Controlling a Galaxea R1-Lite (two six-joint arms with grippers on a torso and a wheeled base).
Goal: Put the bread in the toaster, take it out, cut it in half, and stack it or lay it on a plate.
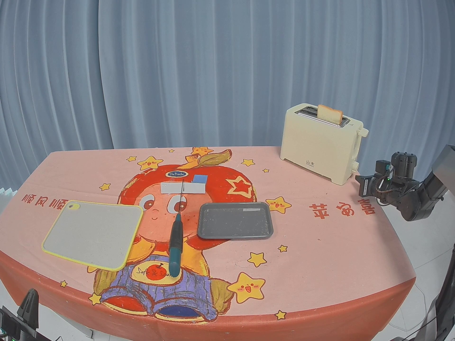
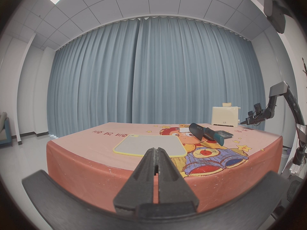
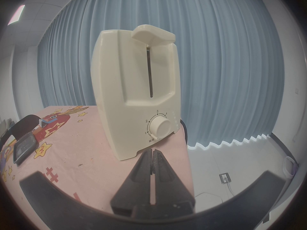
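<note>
The left gripper (image 2: 156, 163) and right gripper (image 3: 152, 166) are both pinched closed on nothing, the right just beside the toaster (image 1: 322, 143). The cutting board (image 1: 92, 233), grey plate (image 1: 235, 220) and knife (image 1: 176, 242) lie untouched, and the bread (image 1: 329, 113) stands in a toaster slot (lever (image 3: 153, 35) up), so removal, halving and plating seemingly remain.

A staged test room: full-width grey-blue curtain (image 2: 153, 74), panelled office ceiling (image 2: 144, 0), cloth-covered table (image 1: 332, 242).

The left gripper (image 2: 156, 149) sits low, jaws pressed together. The right gripper (image 3: 152, 151), held higher on a bent arm (image 1: 426, 188), seems closed too.
</note>
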